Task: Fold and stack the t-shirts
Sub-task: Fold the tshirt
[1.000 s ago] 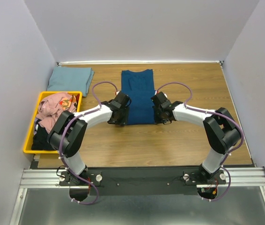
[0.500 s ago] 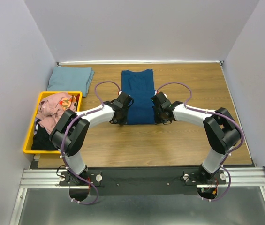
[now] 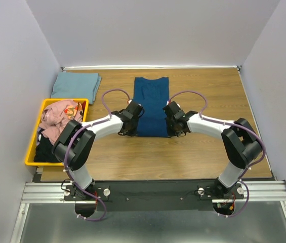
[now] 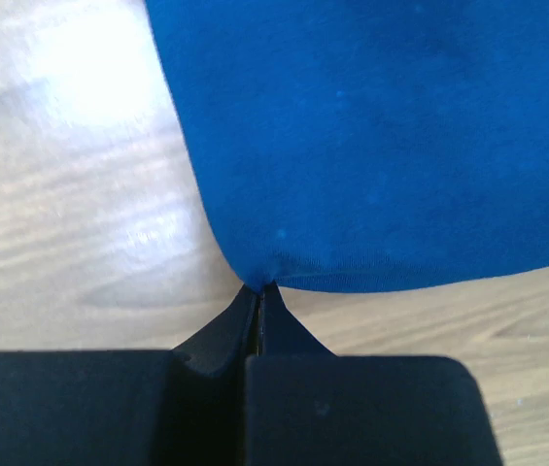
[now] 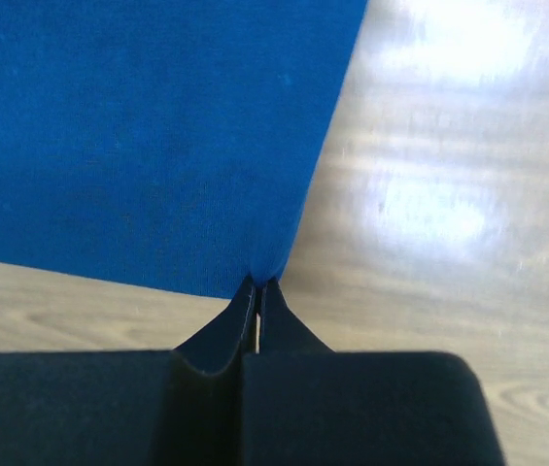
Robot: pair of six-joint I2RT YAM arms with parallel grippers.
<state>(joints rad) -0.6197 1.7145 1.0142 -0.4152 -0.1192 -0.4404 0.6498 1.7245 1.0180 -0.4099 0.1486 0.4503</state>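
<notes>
A dark blue t-shirt [image 3: 152,104] lies folded into a long narrow strip on the middle of the wooden table. My left gripper [image 3: 131,130] is shut on its near left corner [image 4: 255,277]. My right gripper [image 3: 173,131] is shut on its near right corner [image 5: 266,272]. In both wrist views the black fingertips pinch the blue hem just above the wood. A pale grey-blue t-shirt [image 3: 76,85] lies folded at the far left of the table. Pink and black t-shirts [image 3: 56,121] are heaped in the yellow bin.
The yellow bin [image 3: 35,143] stands at the table's left edge, next to the left arm. White walls close the table on the left, back and right. Bare wood [image 3: 208,91] lies to the right of the blue shirt.
My left gripper has closed from open onto the shirt's near left corner. The blue shirt has shifted a little to the right and slightly nearer. The right gripper stayed shut on its corner.
</notes>
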